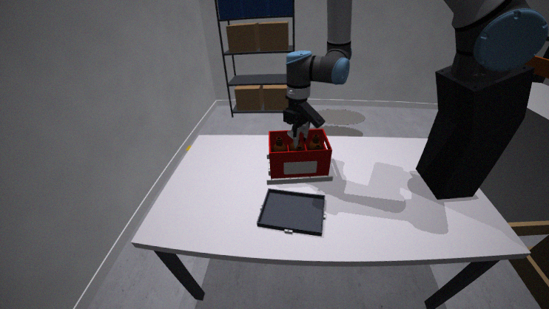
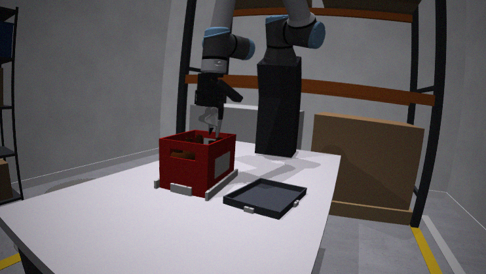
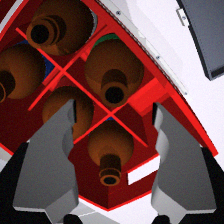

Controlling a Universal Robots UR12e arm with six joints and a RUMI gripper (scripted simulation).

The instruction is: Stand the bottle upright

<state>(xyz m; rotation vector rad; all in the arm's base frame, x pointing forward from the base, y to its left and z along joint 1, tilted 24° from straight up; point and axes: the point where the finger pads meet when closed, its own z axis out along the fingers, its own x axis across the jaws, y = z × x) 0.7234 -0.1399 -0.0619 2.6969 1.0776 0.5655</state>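
Note:
The red crate holds brown bottles in divided compartments. In the wrist view one bottle is top left, one far left, one upper centre and one low between the fingers' lines. Another bottle is partly behind the left finger; its neck is hidden. I cannot tell which neck differs. My gripper is partly open and empty, pointing down at the crate's mouth. The dark tray lies in front of the crate, with no bottle on it.
A light rail runs along the crate's front foot. Small light blocks sit at the tray's sides. The crate's walls and dividers stand close around the bottles. The black robot pedestal stands beyond the crate and tray. A shelf rack stands behind the table.

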